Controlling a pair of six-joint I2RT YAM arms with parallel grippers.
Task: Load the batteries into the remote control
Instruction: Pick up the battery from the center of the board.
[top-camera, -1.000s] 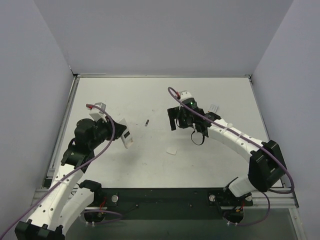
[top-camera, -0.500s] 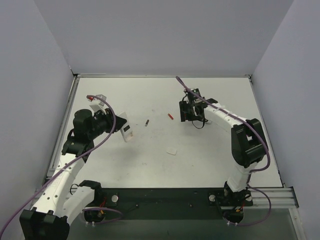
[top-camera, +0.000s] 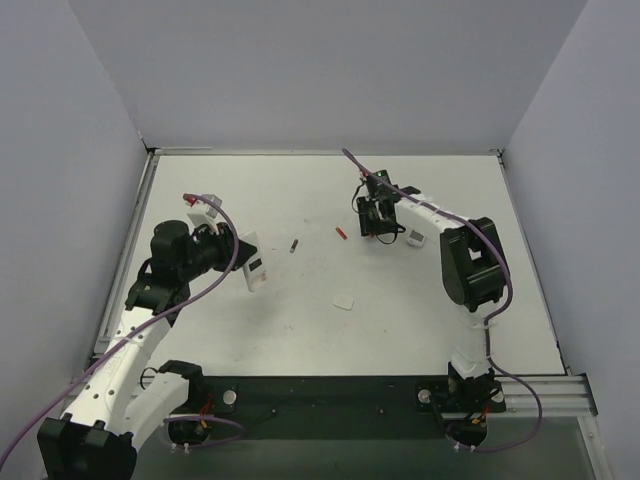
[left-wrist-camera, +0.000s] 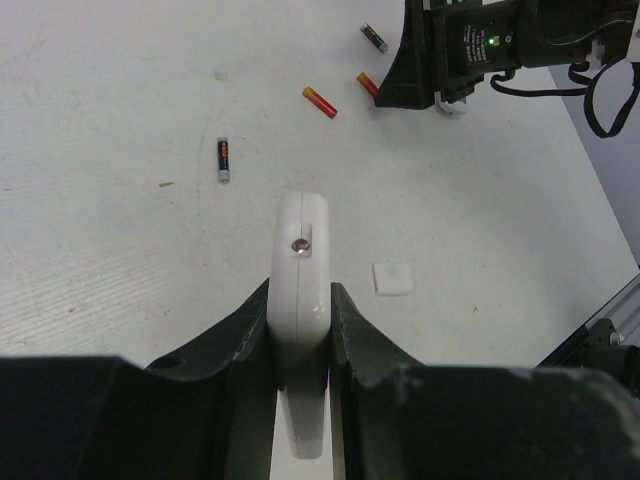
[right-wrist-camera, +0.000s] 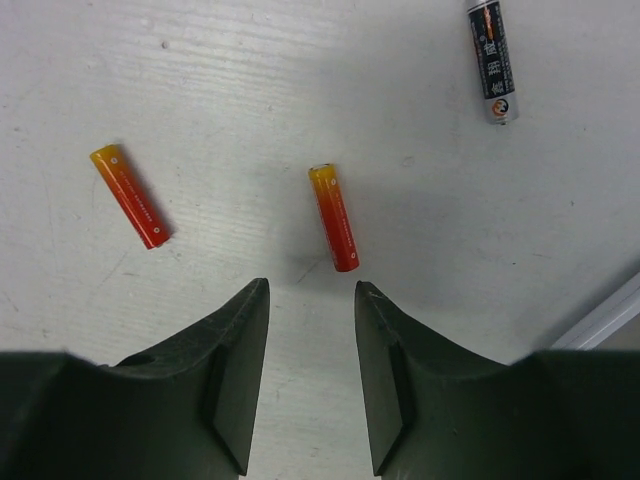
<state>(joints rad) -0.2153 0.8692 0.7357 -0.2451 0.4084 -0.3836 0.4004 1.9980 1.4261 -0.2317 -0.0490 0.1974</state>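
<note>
My left gripper (left-wrist-camera: 300, 296) is shut on the remote control (left-wrist-camera: 302, 235), held edge-on so only its white side shows; from above the remote control (top-camera: 254, 270) sticks out to the right of the left gripper (top-camera: 243, 258). Two red batteries lie on the table: one battery (right-wrist-camera: 333, 218) just ahead of my right gripper (right-wrist-camera: 312, 290), the other battery (right-wrist-camera: 130, 196) to its left. The right gripper's jaws stand open and empty. In the top view one battery (top-camera: 341, 233) shows left of the right gripper (top-camera: 373, 228).
Two dark batteries lie loose, one dark battery (left-wrist-camera: 222, 159) mid-table and another dark battery (right-wrist-camera: 491, 60) beyond the right gripper. A small white cover (top-camera: 344, 302) lies near the centre. A white object (top-camera: 417, 237) sits right of the right gripper. Grey walls enclose the table.
The right arm swung back and right and came down over the red batteries, its jaws narrowing. The left gripper, still holding the remote, shifted slightly.
</note>
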